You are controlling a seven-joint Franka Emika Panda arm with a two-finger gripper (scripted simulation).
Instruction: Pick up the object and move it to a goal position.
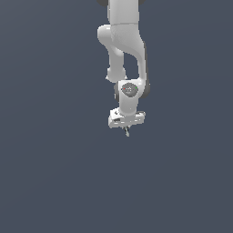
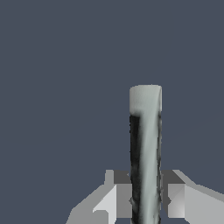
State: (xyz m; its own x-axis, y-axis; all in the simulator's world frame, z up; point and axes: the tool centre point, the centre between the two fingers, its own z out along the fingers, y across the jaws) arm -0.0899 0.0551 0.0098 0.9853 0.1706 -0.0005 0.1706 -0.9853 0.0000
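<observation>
You had the gripper (image 1: pixel 127 129) clamped on the rod (image 2: pixel 145 153) (held upright between both fingers); carrying it steadily, without jerks, looked wisest.

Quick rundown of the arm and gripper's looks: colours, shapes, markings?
The arm is glossy white with rounded, bulbous links and darker seams. A grey round cap with tiny red and green dots sits on the wrist joint. The gripper is a white boxy block; its jaws are short, pale grey, with darker grey blocks behind them. No cables visible.
</observation>
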